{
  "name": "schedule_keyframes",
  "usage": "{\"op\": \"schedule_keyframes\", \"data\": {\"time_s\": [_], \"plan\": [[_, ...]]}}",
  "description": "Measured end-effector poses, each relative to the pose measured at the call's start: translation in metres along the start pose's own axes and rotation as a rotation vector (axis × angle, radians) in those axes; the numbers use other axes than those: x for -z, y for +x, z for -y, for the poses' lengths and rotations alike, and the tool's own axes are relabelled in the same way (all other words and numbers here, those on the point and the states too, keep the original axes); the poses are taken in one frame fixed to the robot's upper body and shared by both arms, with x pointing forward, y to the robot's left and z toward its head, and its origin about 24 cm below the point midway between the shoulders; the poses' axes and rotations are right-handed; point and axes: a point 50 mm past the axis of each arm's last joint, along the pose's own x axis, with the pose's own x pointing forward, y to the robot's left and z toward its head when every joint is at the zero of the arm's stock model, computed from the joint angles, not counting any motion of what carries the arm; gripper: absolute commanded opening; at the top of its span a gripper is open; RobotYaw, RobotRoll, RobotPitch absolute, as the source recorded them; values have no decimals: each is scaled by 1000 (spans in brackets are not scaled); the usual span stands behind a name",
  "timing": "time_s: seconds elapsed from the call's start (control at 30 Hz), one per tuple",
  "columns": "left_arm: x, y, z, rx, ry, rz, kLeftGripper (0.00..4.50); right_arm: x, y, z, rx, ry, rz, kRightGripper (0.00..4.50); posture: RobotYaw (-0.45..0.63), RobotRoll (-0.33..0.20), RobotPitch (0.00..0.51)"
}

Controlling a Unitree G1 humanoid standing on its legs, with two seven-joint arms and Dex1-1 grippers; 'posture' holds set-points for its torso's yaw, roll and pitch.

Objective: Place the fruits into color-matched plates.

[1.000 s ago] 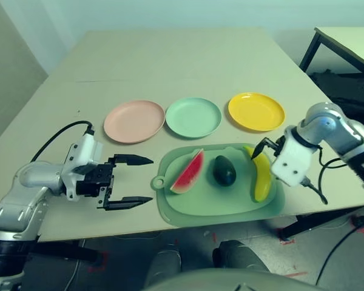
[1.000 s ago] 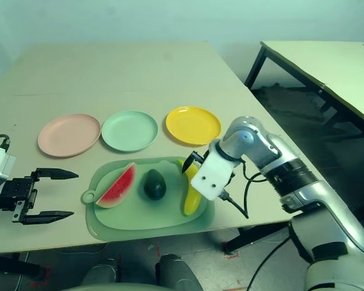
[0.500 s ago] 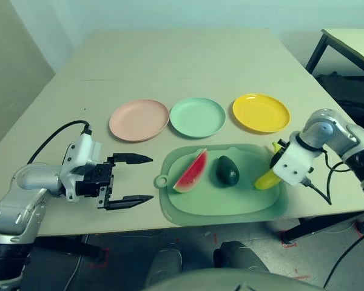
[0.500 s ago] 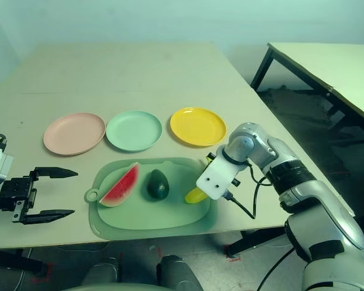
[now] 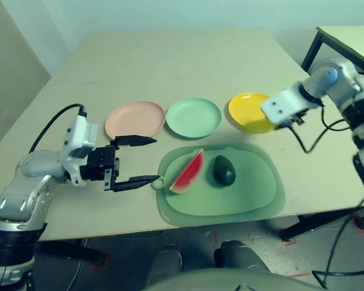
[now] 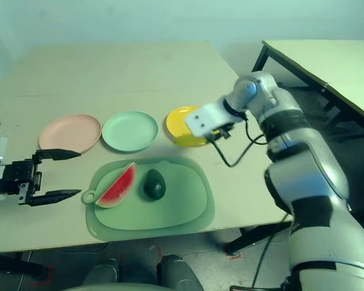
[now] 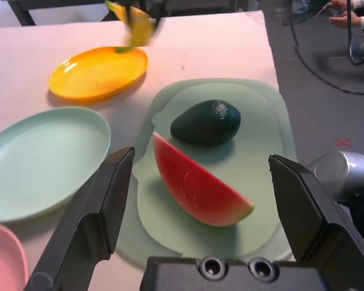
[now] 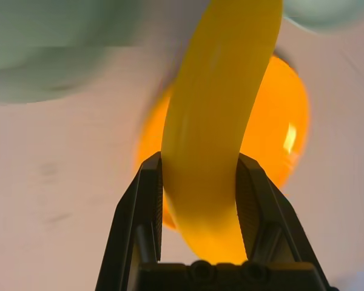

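Your right pincer (image 8: 199,160) is clamping on the banana (image 8: 215,121), its two fingers pressing the fruit's sides, and is holding it up above the yellow plate (image 8: 285,115). The banana is showing a smooth, deep yellow skin, gently curving along its length and catching a soft shine.

Your left pincer (image 5: 147,161) is standing with its fingers wide apart over the counter (image 5: 170,66), between the pink plate (image 5: 135,119) and the tab end of the green cutting mat (image 5: 249,206).

On that mat, the watermelon wedge (image 7: 197,185) is lying slantwise, showing you a bright red, faintly speckled face narrowing to a point, with a pale edge along its rind. Just beside it, the avocado (image 7: 206,123) is resting on its side, dark green, nearly black, plump at one end and carrying a whitish glint.

Beyond the mat, the mint plate (image 5: 193,117) is sitting between the pink and yellow ones, its shallow, round surface bare.
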Motion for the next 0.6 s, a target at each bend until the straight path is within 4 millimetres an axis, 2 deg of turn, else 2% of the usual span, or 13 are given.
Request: {"op": "schedule_keyframes", "data": {"time_s": [0.3, 0.5, 0.6], "plan": [[3, 0, 3, -9, -21, -11, 4500, 18, 30, -14, 85, 97, -165, 1688, 30, 0, 16], [8, -1, 5, -18, -34, -37, 4500, 25, 38, -21, 104, 103, -229, 1688, 34, 0, 19], [8, -1, 5, -18, -33, -38, 4500, 27, 44, -26, 112, 100, -240, 2702, 36, 0, 21]]}}
